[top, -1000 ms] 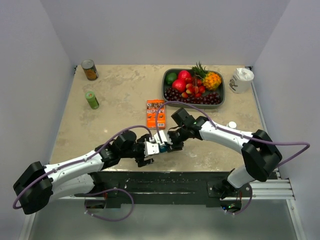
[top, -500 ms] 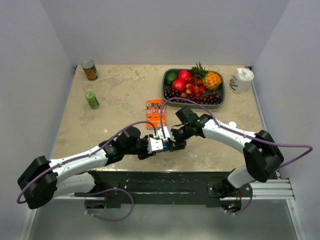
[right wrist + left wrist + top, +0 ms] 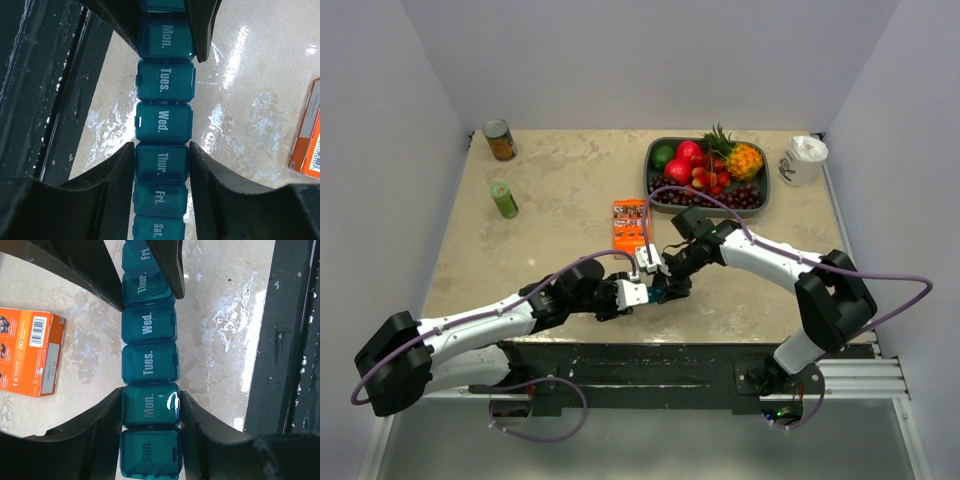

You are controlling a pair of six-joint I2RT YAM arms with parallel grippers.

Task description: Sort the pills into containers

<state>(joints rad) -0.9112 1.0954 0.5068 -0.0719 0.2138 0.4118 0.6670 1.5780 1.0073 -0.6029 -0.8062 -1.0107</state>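
Clamping the pill organiser (image 3: 150, 365) mid-frame, left gripper (image 3: 151, 407) shut on Monday's box and right gripper (image 3: 161, 162) on Thursday's, probably steadies it so lids can be opened.

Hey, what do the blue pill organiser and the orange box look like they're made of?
The pill organiser: likely translucent teal plastic, glossy; glints on the lids, white printed day labels. The orange box: probably printed cardboard, fairly matte; barcode and crisp folded edges show.
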